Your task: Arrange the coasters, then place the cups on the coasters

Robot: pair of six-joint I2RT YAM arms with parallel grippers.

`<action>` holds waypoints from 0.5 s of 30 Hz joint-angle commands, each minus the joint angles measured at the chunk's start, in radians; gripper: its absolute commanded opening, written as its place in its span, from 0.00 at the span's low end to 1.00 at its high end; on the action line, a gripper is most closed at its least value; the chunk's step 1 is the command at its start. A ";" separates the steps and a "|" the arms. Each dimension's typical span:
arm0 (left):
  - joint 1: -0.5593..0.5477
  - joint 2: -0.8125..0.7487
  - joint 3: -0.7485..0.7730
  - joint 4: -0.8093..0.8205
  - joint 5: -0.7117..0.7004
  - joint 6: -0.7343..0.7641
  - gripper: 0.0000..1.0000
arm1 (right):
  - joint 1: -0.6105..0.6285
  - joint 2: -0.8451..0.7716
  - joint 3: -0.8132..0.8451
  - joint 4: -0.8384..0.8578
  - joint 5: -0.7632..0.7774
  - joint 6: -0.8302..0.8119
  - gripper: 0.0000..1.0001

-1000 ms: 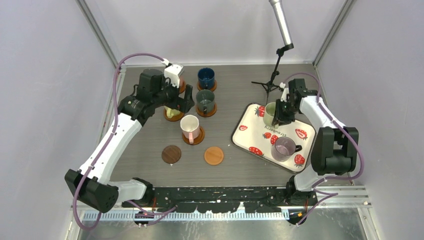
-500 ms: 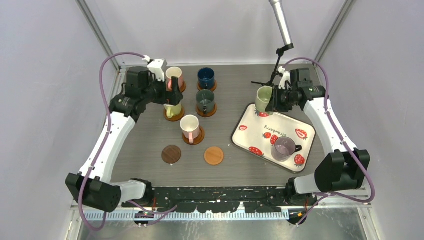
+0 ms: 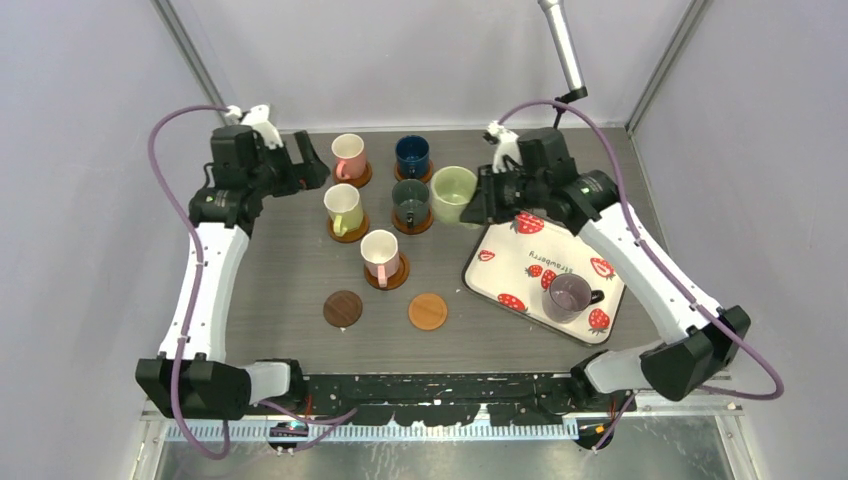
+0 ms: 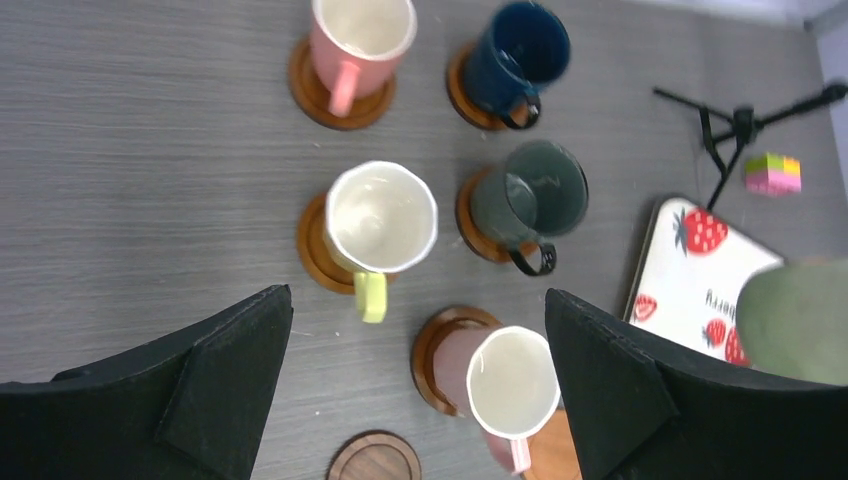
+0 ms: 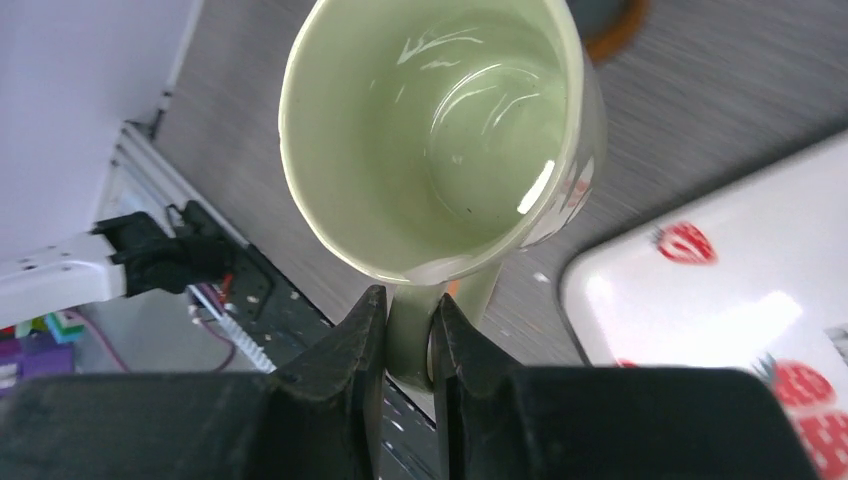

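Note:
My right gripper (image 3: 484, 199) is shut on the handle of the light green cup (image 3: 452, 193), holding it tilted in the air just left of the tray, next to the dark grey cup (image 3: 410, 200). In the right wrist view the fingers (image 5: 365, 330) pinch that handle below the green cup (image 5: 440, 130). Pink (image 3: 349, 157), dark blue (image 3: 412, 155), dark grey, pale yellow (image 3: 343, 207) and cream-pink (image 3: 380, 255) cups each stand on a coaster. A dark coaster (image 3: 343, 309) and a lighter coaster (image 3: 428, 311) lie bare. My left gripper (image 3: 312, 165) hangs open and empty at the far left.
The white strawberry-print tray (image 3: 520, 262) lies at the right with a translucent purple cup (image 3: 568, 296) on it. A small black tripod (image 4: 735, 120) with a microphone stands behind the tray, and a small coloured block (image 4: 772, 174) lies beside it.
My right gripper has lifted the green cup off the tray and carried it left toward the cups on coasters. My left arm has drawn back to the far left, still open.

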 commanded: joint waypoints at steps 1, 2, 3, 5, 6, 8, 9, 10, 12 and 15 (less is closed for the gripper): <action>0.115 -0.055 0.068 0.041 -0.017 -0.087 1.00 | 0.138 0.076 0.142 0.179 0.008 0.096 0.00; 0.140 -0.064 0.067 0.047 -0.027 -0.099 1.00 | 0.169 0.102 0.160 0.190 0.005 0.108 0.00; 0.162 -0.074 0.066 0.056 -0.034 -0.112 1.00 | 0.201 0.126 0.182 0.202 0.004 0.120 0.00; 0.199 -0.086 0.066 0.062 -0.056 -0.127 1.00 | 0.264 0.180 0.230 0.223 0.016 0.134 0.00; 0.215 -0.091 0.066 0.061 -0.065 -0.134 1.00 | 0.300 0.204 0.257 0.231 0.026 0.137 0.00; 0.242 -0.091 0.067 0.054 -0.068 -0.144 1.00 | 0.384 0.262 0.319 0.238 0.051 0.133 0.00; 0.255 -0.088 0.069 0.044 -0.067 -0.146 1.00 | 0.419 0.294 0.353 0.235 0.063 0.128 0.00; 0.275 -0.081 0.076 0.034 -0.061 -0.153 1.00 | 0.449 0.336 0.396 0.230 0.080 0.123 0.00; 0.310 -0.067 0.088 0.015 -0.038 -0.165 1.00 | 0.498 0.389 0.438 0.232 0.113 0.127 0.00; 0.363 -0.047 0.099 0.002 0.004 -0.183 1.00 | 0.554 0.451 0.466 0.252 0.156 0.141 0.00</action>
